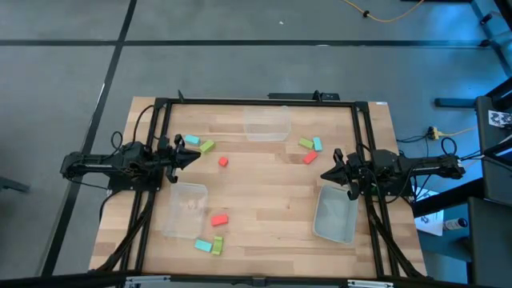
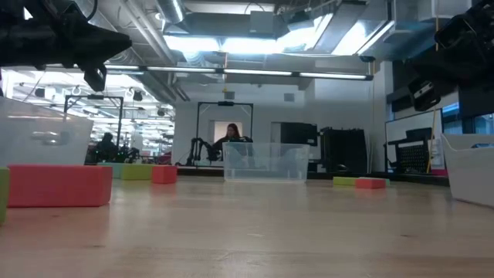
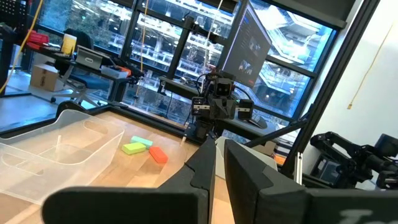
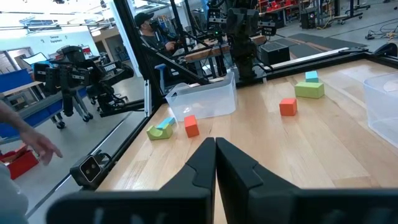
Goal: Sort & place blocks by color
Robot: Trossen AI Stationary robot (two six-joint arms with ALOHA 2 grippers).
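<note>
right gripper [image 4: 215, 144] — closed | blocks [image 4: 288, 106] scattered — wooden table [image 4: 323, 149]

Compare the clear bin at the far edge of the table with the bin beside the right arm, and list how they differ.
The far bin sits at the table's far edge, midway between the arms; the right-side bin lies next to the right end effector. In the high view the far bin's long side runs across the table, while the right-side bin's runs front to back, slightly tilted. The far bin looks see-through, the right-side bin opaque grey. Both are plastic with no blocks inside.

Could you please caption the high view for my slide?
Both arms wait at the table edges; coloured blocks lie scattered around two clear bins and an opaque grey one.
</note>
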